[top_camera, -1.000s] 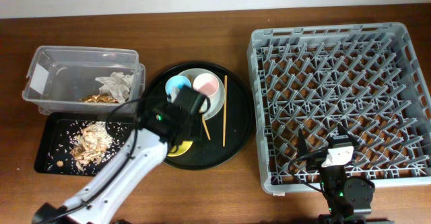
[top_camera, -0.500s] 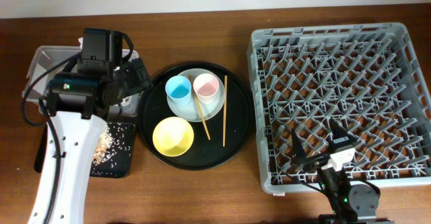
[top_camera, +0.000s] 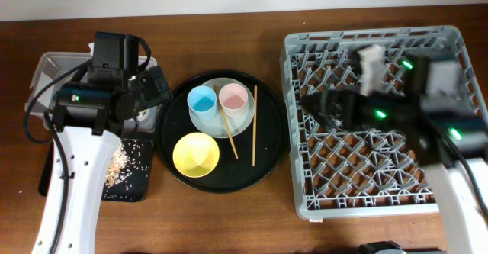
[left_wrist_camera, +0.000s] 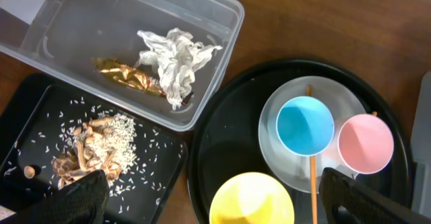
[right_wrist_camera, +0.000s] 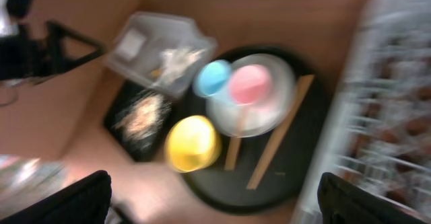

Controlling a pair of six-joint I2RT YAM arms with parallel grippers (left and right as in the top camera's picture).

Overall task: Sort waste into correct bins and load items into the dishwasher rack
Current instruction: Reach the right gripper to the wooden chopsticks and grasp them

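Tub, left of round tray: tissue, wrapper, sorted as dry waste. Left end effector, right end effector: released, empty.

Bright even light; right wrist view motion-blurred, dishwasher rack smeared.

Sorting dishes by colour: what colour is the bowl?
Yellow. The bowl shows best from overhead.

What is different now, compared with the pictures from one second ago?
The left arm swung left, from above the yellow bowl to above the clear tub. The right arm rose from the near edge of the dishwasher rack to over its middle. Nothing was taken or let go; no object visibly moved.
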